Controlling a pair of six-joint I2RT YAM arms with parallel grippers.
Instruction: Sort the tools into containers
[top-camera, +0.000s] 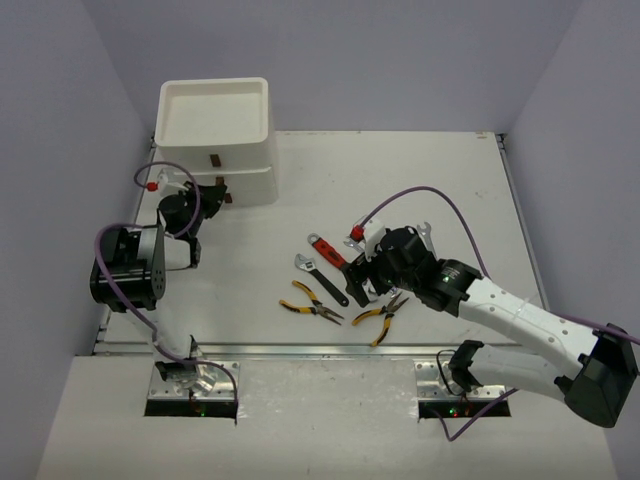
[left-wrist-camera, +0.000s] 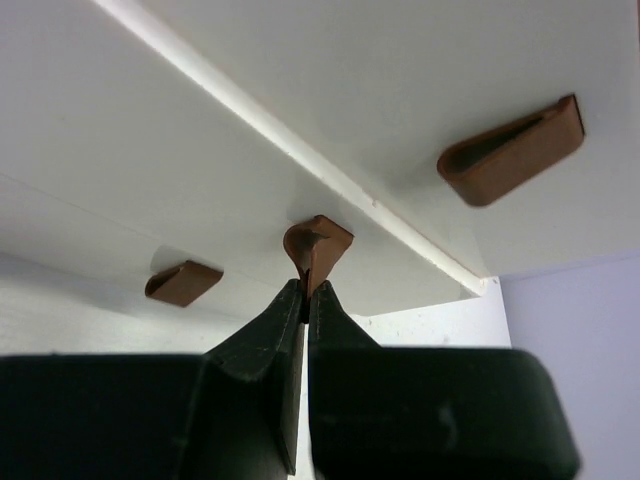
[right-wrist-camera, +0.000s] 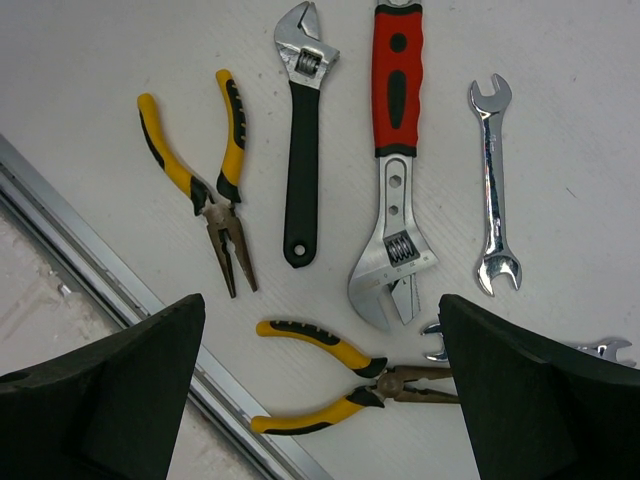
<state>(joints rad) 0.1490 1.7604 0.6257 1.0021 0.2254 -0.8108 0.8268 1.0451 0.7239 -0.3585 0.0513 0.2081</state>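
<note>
A white bench (top-camera: 420, 180) is seen from above, closed in by pale lavender walls: a back wall (top-camera: 380, 60) along its far edge, and a left wall (top-camera: 50, 150) and a right wall (top-camera: 590, 130) along its sides. An aluminium rail (top-camera: 330, 347) is fixed along the bench's near edge, and a pale speckled panel (top-camera: 330, 430) is set beyond that rail. The bench is evenly lit, and only soft shadows are cast.
</note>
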